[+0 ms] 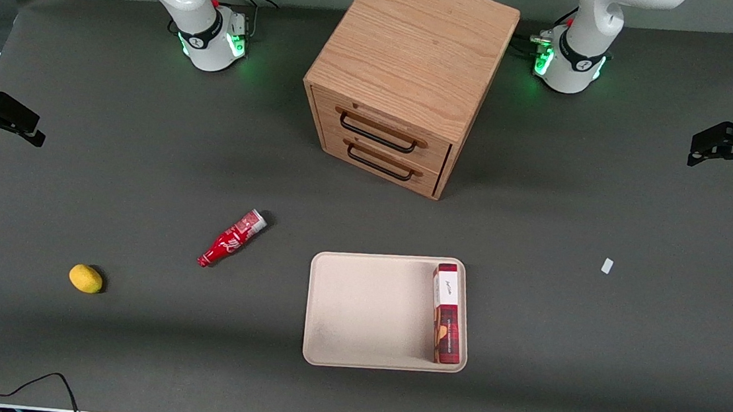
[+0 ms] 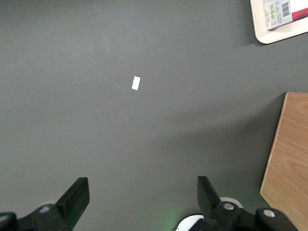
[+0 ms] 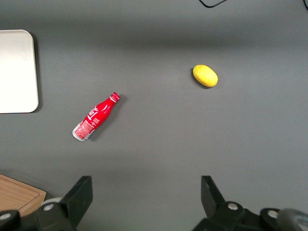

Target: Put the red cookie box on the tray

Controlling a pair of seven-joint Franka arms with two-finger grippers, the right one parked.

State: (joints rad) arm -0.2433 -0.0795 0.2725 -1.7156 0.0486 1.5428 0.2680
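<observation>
The red cookie box [image 1: 448,313] lies on the cream tray [image 1: 364,312], set on its long side against the rim toward the working arm's end. The left wrist view catches only its white barcode end [image 2: 281,12] and a corner of the tray [image 2: 269,36]. My left gripper [image 1: 700,147] hangs high over bare table at the working arm's end, well apart from the tray. In its wrist view the gripper [image 2: 143,192] is open, and nothing but grey mat shows between the fingers [image 2: 77,195].
A wooden two-drawer cabinet [image 1: 405,70] stands farther from the front camera than the tray. A red bottle [image 1: 231,239] and a yellow lemon [image 1: 85,278] lie toward the parked arm's end. A small white scrap [image 1: 607,266] lies on the mat below my gripper.
</observation>
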